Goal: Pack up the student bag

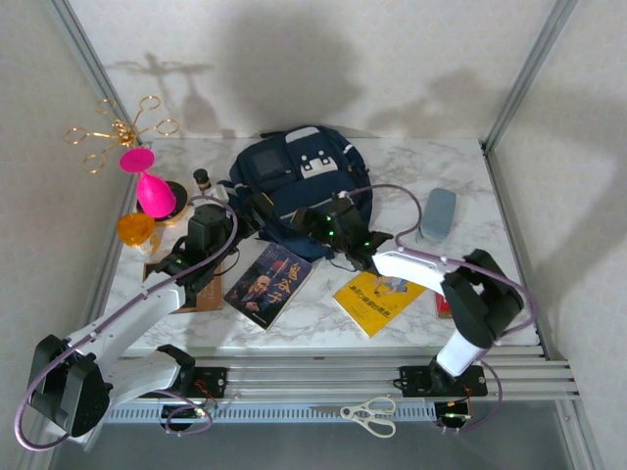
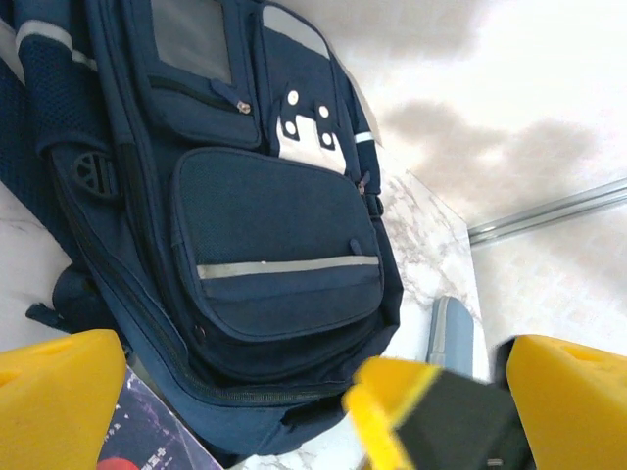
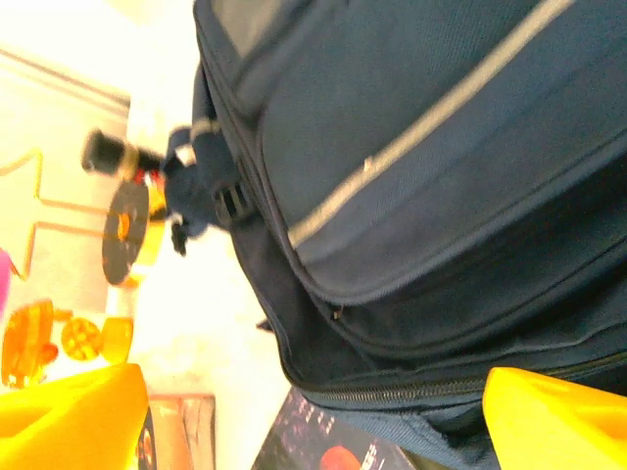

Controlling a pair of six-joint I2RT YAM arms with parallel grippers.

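The student bag (image 1: 294, 181), navy with grey-white patches, lies flat at the back middle of the marble table. My left gripper (image 1: 250, 211) hovers at its near left edge, fingers wide open and holding nothing. In the left wrist view the bag (image 2: 245, 196) lies ahead of the gripper (image 2: 313, 392), between yellow fingers (image 2: 59, 401). My right gripper (image 1: 328, 225) is over the bag's near middle, open. In the right wrist view the gripper (image 3: 313, 411) is close over the bag's (image 3: 441, 196) lower zipper seam (image 3: 411, 392), gripping nothing.
A dark book (image 1: 269, 284) and a yellow book (image 1: 377, 299) lie near the front. A blue-grey pencil case (image 1: 438, 213) sits to the right. A pink goblet (image 1: 152, 186), gold stand (image 1: 118, 127), small bottle (image 1: 202, 179) and orange object (image 1: 135, 227) crowd the left. Scissors (image 1: 370, 413) rest on the rail.
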